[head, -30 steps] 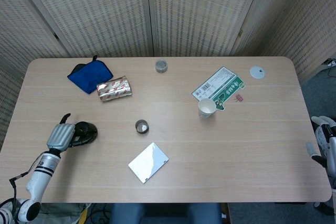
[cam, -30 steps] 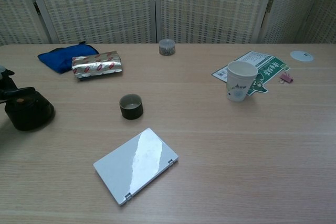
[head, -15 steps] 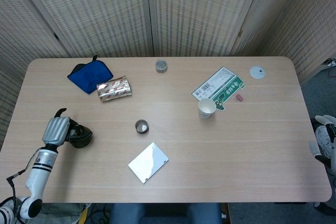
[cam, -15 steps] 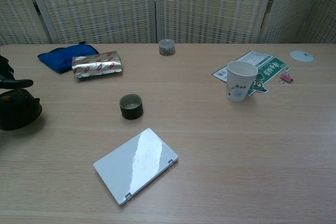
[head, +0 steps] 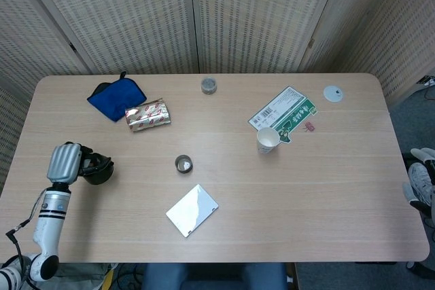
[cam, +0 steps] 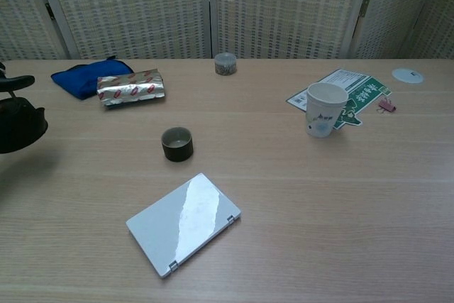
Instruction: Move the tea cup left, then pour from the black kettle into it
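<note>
Nearest the table's front edge: a flat silver case (cam: 184, 223), lying at an angle. Just past it, near the middle of the table, the small dark tea cup (cam: 176, 143), upright, nothing touching it.

Far left, the left hand (head: 61, 162) grips the black kettle (head: 96, 170) by its handle side, fingers wrapped around it. In the chest view the kettle (cam: 18, 124) hangs clear of the tabletop with a shadow beneath it. Kettle and tea cup are well apart.

Off the right edge, the right hand (head: 421, 181) is raised well above table height; only part of it shows, so I cannot tell how its fingers lie.

Right of centre, a white paper cup (cam: 324, 109) stands upright, touching the green-and-white packet (cam: 353, 88). A small pink clip (cam: 386, 105) lies just beside the packet, a white disc (cam: 407, 75) further back.

Back left: a foil packet (cam: 131, 86) against a blue cloth (cam: 84, 78). Back centre, a small round tin (cam: 225, 64).
</note>
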Tool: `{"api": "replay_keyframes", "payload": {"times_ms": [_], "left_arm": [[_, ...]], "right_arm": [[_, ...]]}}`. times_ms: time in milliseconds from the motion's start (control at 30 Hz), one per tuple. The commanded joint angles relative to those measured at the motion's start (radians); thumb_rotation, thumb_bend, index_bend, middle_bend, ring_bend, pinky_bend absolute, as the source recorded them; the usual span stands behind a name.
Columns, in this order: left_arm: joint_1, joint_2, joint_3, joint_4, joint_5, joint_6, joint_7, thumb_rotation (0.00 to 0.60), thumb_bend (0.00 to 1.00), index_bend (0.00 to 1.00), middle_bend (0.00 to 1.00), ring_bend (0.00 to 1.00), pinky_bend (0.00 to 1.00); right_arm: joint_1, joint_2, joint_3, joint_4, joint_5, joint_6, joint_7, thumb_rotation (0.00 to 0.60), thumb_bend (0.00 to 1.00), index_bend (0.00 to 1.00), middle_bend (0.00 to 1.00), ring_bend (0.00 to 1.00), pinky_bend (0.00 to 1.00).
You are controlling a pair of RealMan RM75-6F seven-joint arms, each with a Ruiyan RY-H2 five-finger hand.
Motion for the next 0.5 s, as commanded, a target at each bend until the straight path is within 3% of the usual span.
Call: {"api": "replay_keyframes", "payload": {"times_ms": [33,200,500], "left_arm": [[-0.002,-0.006,-0.005,0.004,-0.001,0.008,0.005,0.33,0.23,1.0,1.0,1.0,0.52],[-0.004,-0.009,-0.009,-0.001,0.001,0.018,0.016,0.414,0.3,1.0,1.0,1.0,0.59],[-0.005,0.006,-0.007,-0.03,0.017,0.027,0.019,0.487,0.36,1.0,1.0,1.0,0.63]], "right_arm": [[-0.002,0.001,0.0,0.001,0.0,0.002,0.002,0.6,0.26,0.26,0.24,0.16,0.19],[-0.004,0.001,0.001,0.005,0.001,0.005,0.009,0.6,0.26,0.26,0.24,0.16,0.19],[-0.008,0.0,-0.001,0.013,-0.002,0.007,0.02,0.6,0.26,0.26,0.24,0.16,0.19]]}}
